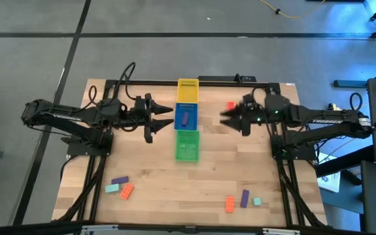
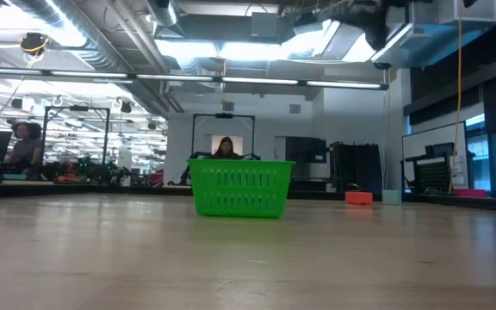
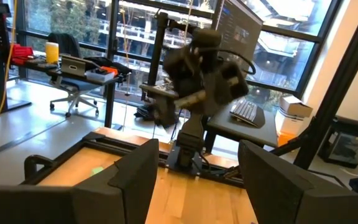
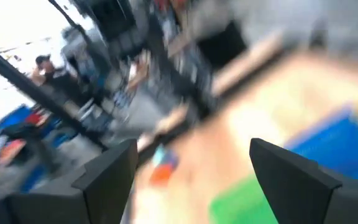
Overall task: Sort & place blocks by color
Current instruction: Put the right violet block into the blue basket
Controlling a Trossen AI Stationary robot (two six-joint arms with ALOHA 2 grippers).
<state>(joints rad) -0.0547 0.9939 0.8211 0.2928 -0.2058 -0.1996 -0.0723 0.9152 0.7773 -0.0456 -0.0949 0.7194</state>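
Note:
Three trays lie in a row at mid-table: yellow (image 1: 187, 91), blue (image 1: 186, 117) and green (image 1: 187, 145). A purple block (image 1: 185, 119) lies in the blue tray. One orange block (image 1: 230, 104) lies on the table by the right gripper. Purple (image 1: 119, 179), teal (image 1: 113, 188) and orange (image 1: 127, 190) blocks lie at the near left. Orange (image 1: 230, 203), purple (image 1: 245, 198) and teal (image 1: 257, 202) blocks lie at the near right. My left gripper (image 1: 168, 116) hovers open left of the blue tray. My right gripper (image 1: 223, 117) hovers open to its right. Both are empty.
The low view shows the green tray (image 2: 239, 188) as a slatted basket, with the orange block (image 2: 358, 198) to its right. Bare wood lies between the trays and the near block groups. A black frame runs along the table's edges. People sit in the room beyond.

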